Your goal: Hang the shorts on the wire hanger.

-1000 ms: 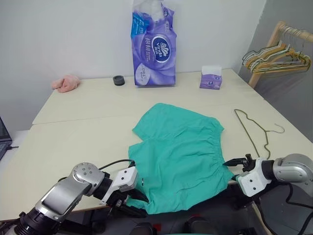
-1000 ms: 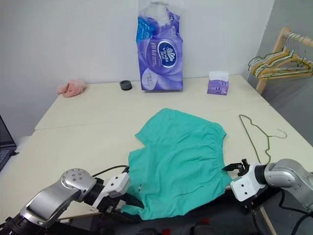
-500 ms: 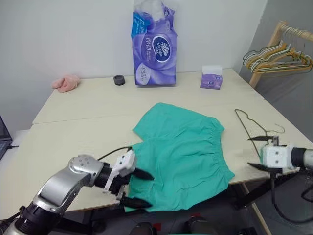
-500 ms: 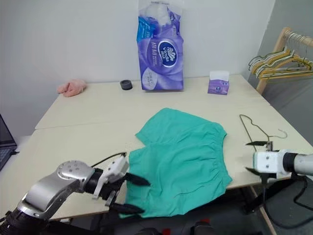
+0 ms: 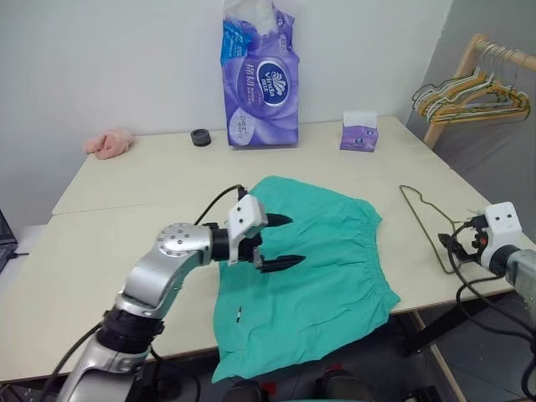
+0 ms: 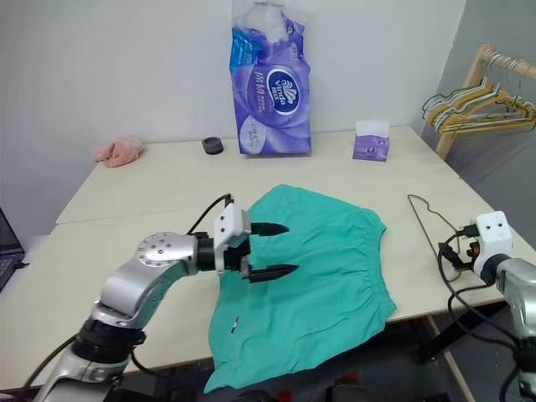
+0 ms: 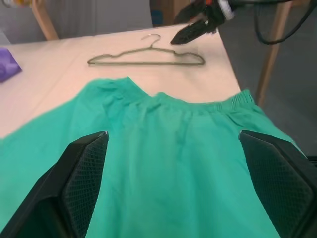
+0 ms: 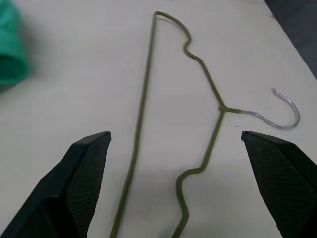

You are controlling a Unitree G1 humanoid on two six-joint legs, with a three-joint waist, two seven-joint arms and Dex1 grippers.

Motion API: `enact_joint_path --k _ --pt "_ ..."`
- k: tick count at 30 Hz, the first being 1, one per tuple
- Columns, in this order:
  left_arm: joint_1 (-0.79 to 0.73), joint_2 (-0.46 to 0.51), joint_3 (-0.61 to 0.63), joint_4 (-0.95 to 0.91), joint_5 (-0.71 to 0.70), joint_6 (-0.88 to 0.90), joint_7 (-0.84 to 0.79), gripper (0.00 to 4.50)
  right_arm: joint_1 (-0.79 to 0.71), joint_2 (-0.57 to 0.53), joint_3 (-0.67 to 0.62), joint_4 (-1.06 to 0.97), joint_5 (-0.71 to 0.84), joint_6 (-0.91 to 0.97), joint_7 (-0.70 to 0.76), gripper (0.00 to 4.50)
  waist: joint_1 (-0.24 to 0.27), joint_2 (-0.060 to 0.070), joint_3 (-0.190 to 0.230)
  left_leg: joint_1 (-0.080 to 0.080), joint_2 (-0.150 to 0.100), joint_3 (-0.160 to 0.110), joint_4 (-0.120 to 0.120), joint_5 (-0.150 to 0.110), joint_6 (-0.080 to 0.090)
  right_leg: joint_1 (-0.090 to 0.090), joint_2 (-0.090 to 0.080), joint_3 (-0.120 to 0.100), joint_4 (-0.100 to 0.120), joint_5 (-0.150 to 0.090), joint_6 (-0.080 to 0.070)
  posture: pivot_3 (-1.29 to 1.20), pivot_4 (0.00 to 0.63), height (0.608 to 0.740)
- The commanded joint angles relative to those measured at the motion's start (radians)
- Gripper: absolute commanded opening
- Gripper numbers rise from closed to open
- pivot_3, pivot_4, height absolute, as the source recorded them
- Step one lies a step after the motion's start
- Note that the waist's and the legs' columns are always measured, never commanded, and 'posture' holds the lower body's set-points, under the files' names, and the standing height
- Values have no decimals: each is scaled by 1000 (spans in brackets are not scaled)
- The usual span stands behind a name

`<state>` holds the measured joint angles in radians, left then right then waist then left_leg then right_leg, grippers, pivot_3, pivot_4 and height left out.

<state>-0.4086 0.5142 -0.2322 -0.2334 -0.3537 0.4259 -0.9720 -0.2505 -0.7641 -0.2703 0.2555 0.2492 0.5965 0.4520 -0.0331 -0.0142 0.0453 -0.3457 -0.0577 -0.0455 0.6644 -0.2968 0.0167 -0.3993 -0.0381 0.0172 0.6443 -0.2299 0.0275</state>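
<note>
- The shorts (image 5: 310,268) lie spread flat on the table (image 5: 126,209), near its front edge, with one leg hanging slightly over that edge.
- The wire hanger (image 5: 429,224) lies flat on the table just to the right of the shorts, apart from them, its hook pointing toward the table's right edge.
- The left gripper (image 5: 275,241) hovers above the left half of the shorts, fingers spread wide, holding nothing.
- The right gripper (image 8: 176,188) is above the hanger, to the right of the shorts near the table's right edge; its fingers (image 8: 79,178) stand wide apart and empty.
- Behind the shorts, at the back of the table, stand a purple tissue pack (image 5: 260,79), a small purple box (image 5: 358,134), a black ring (image 5: 200,137) and a pink cloth (image 5: 107,142).
- A rack with bunched hangers (image 5: 469,92) stands beyond the table, to the right of the shorts.
</note>
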Motion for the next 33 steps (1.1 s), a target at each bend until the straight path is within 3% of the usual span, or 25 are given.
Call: enact_joint_path --k 1,12,15,26,27,33 --pt "-29 -6 0 -1 19 -37 -2 4467 -47 -5 4 114 -34 -15 -9 4500 0 0 0 0 0 0 0 0 0 0 0 0 0 0 0 -97 30 740" --pt "-36 -18 1 1 29 -42 -4 4467 -31 27 22 208 -19 93 42 4500 0 -1 -1 0 1 0 0 0 0 1 1 -1 0 0 1 -87 34 740" --pt "-43 -22 -1 7 30 -44 -4 4500 -27 46 -3 231 5 163 35 3917 0 -2 -2 0 1 -1 0 0 0 2 1 -1 0 0 1 -87 34 740" --pt "-32 -46 -7 3 42 -50 15 4500 23 94 13 195 -23 167 -7 253 1 -13 -4 17 2 -3 -1 -4 0 20 1 -3 -3 -7 7 -88 36 740" --pt "-32 -50 -4 8 46 -54 21 4500 23 97 9 190 -24 164 -13 52 1 -13 -4 17 2 -3 -1 -4 0 20 1 -3 -3 -7 7 -88 36 740" --pt "-46 -57 28 70 43 -48 47 4500 38 58 69 96 -82 57 13 52 0 -14 -4 17 2 -3 -1 -5 0 20 0 -3 -3 -7 8 -89 35 740"
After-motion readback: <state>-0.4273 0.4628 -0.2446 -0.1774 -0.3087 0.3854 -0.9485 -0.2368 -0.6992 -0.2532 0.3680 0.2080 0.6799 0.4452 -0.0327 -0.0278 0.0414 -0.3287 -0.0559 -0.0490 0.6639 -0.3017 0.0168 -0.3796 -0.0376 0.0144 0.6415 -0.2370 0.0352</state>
